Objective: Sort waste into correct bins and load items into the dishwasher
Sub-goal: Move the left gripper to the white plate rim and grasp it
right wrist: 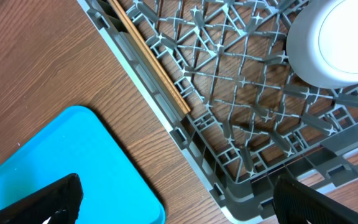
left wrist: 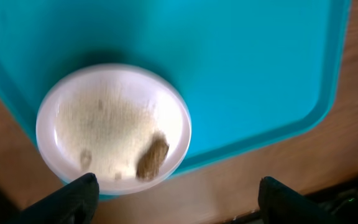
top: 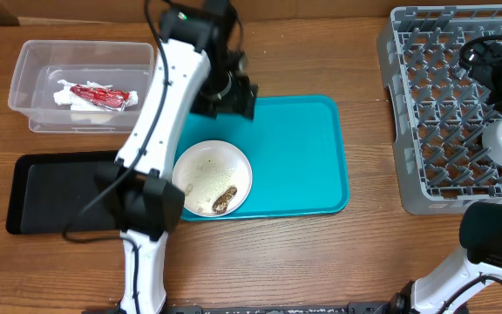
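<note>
Teal serving tray (top: pixel 303 148) carries one thing: white plate (top: pixel 212 167) at its front-left corner, w/ brown food lump (top: pixel 225 201) + thin scatter of rice grains (left wrist: pixel 98 124) on it. Prob. sits apart from the other dishes because scraps must come off before it goes to the rack.

Clear tub (top: pixel 29 78), back-left, holds crumpled napkins (top: pixel 66 99) + red wrapper (top: pixel 103 94), so dry waste looks sorted. Black tray (top: pixel 59 183) lies just beside the plate, no scraps visible in it; I'd guess it's meant for the food.

Left gripper (left wrist: pixel 178 202) hangs over the teal tray, fingers spread wide, nothing between them, camera on the plate. Reads as lining up for it. Right gripper (right wrist: pixel 182 202) is likewise spread and empty, above the right part of the dish rack.

Views:
- **Overhead:** gives the layout, but right arm masks part of grey dish rack (top: pixel 425 105).
- **Right wrist:** adds what I can't make out from above, i.e. chopsticks (right wrist: pixel 151 59) lying along the rack's edge and a white round dish (right wrist: pixel 334 43) seated on the grid.
- **Left wrist:** shows lump + rice close up, though blurred.
</note>
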### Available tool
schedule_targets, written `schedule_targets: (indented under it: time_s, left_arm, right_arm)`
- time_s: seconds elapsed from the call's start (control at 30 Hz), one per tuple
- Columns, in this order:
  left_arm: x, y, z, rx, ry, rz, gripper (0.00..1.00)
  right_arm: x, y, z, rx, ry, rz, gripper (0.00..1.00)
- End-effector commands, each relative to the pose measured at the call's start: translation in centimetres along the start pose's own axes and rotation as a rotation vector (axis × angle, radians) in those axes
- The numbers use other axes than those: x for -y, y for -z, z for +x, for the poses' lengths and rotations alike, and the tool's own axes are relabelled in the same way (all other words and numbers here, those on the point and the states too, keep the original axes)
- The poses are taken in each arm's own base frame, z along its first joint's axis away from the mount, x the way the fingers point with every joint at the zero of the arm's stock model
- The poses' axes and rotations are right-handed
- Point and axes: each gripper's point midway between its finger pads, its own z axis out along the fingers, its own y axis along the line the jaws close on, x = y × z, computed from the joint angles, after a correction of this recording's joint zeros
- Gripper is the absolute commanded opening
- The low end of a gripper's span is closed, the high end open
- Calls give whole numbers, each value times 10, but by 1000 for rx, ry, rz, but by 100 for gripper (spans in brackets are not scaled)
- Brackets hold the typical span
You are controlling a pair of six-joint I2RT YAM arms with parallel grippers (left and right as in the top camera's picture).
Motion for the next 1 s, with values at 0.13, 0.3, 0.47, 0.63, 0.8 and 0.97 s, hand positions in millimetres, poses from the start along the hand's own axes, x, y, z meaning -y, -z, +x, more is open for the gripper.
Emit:
schedule_targets:
  time_s: [0.13,0.3,0.47,0.63,0.8,0.97]
  left_arm:
    - [7,-10,71,-64,110,-144,87]
    - [10,-54,66,-12,236,-205,87]
    - [5,-94,50,89,390,-221,82]
    - [-14,-113,31,214,516,-265,68]
    - [-21,-119,20,277,508,-308,61]
    - [-19,-143,16,257,534,-314,58]
  right_arm:
    - [0,11,0,34,-4,-4,100]
    - [0,11,0,34,-4,-5,100]
    - [0,11,0,33,-4,-4,100]
    - [0,11,0,33,-4,-4,100]
    - [0,11,0,34,-4,-4,100]
    - [0,11,0,33,-4,-4,100]
